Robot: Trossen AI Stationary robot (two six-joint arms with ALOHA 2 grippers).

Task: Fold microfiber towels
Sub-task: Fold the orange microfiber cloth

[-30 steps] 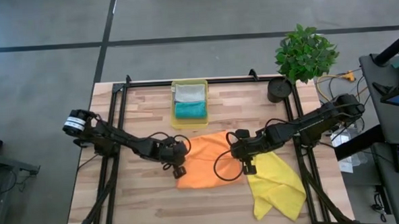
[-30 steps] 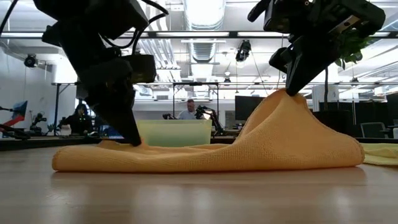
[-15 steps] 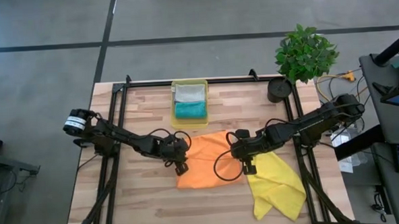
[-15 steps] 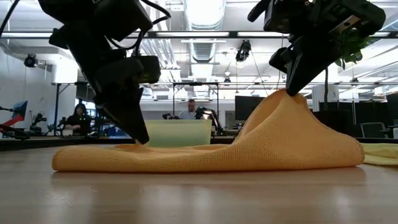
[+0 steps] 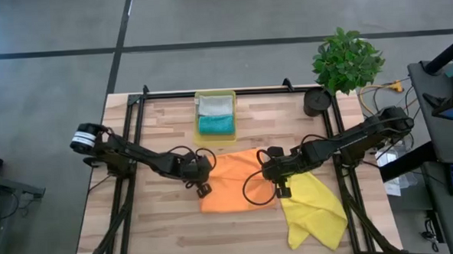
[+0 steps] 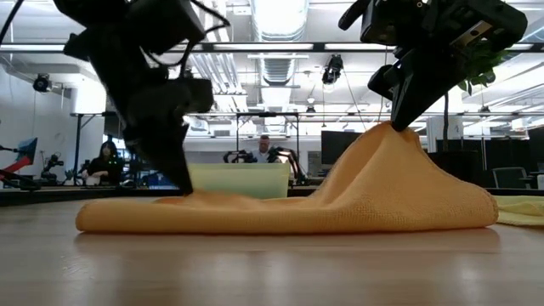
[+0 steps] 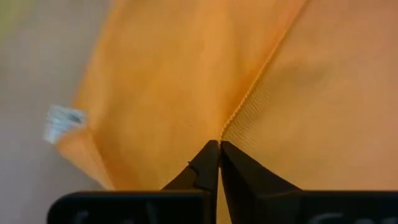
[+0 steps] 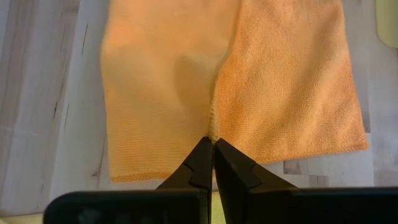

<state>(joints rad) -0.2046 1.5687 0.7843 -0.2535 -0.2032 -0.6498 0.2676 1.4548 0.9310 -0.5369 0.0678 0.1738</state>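
The orange towel [image 5: 233,184] lies spread on the middle of the table, and its right part rises into a peak [image 6: 393,132]. My left gripper [image 5: 209,172] is shut at the towel's left edge, down at the table. My right gripper [image 5: 263,165] is shut on the raised right part. The yellow towel [image 5: 314,207] lies crumpled on the wood at the right, close to the orange one. A grey towel [image 5: 215,104] and a teal towel [image 5: 215,124] lie folded in the tray. My left gripper pinches the orange towel's left hem [image 7: 233,118] between its two fingers. It comes slanting down from the table's left. The cloth there stays low on the table [image 6: 200,200]. My right gripper pinches a ridge of the orange towel at its right edge [image 8: 213,127] between its two fingers, slanting down from the table's right. That part is lifted into a taut peak [image 6: 374,161]. The rest of the towel lies on the table.
A translucent yellow tray [image 5: 197,117] stands at the far middle of the table. A potted plant [image 5: 346,60] and a dark cup [image 5: 316,102] stand at the far right corner. Bare wood lies along the near edge [image 5: 178,236]. People sit in the room behind [image 6: 265,149].
In the low view my left gripper's fingers stood apart half a second ago. They have now shut on the towel's left edge, and the towel's left end has drawn in a little. My right gripper and the raised peak have kept still.
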